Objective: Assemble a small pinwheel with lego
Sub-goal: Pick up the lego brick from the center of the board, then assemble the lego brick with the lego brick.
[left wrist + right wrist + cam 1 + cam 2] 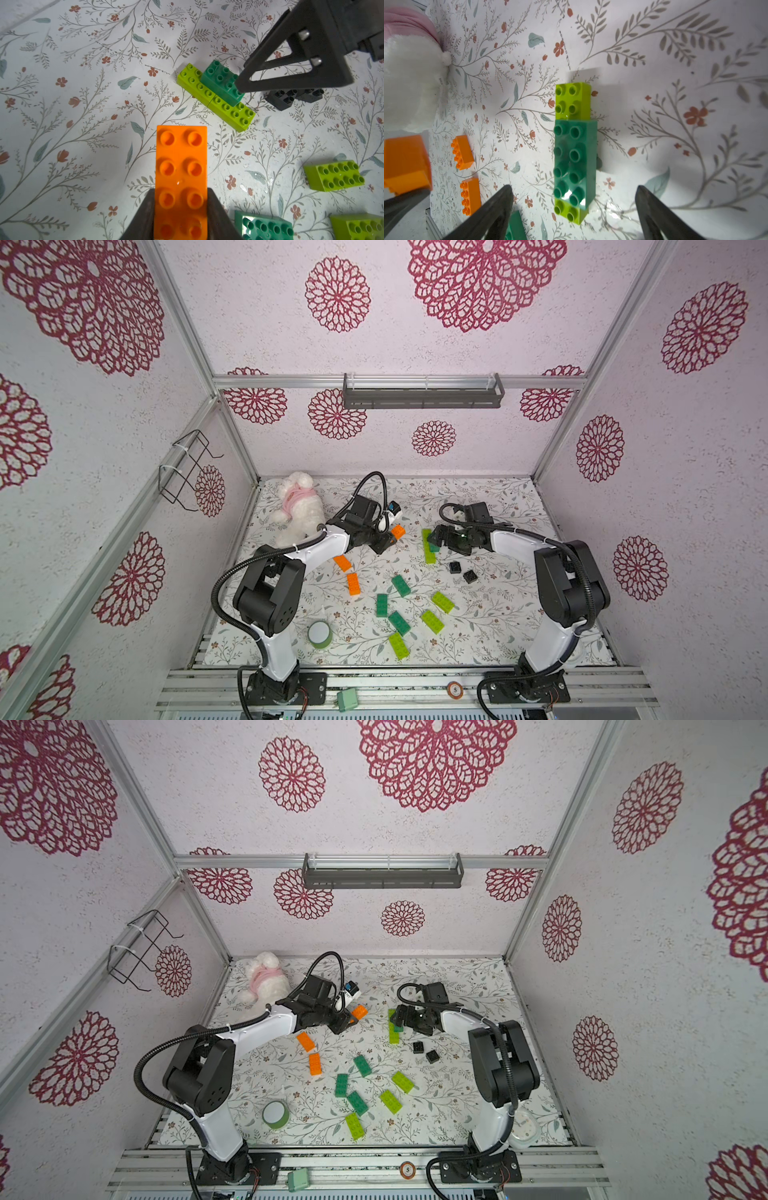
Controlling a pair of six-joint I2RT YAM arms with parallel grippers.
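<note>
My left fingers [142, 220] look matt black; the orange brick [180, 166] and dark green brick [574, 162] are glossy, smooth plastic; the plush toy [406, 83] is fluffy.

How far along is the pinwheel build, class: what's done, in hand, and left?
Done: a dark green brick sits across two lime bricks laid end to end. In hand: the left gripper grips an orange brick; the right gripper hangs open over that stack. Left: two loose orange bricks, two black bricks and six greens lie unused.
</note>
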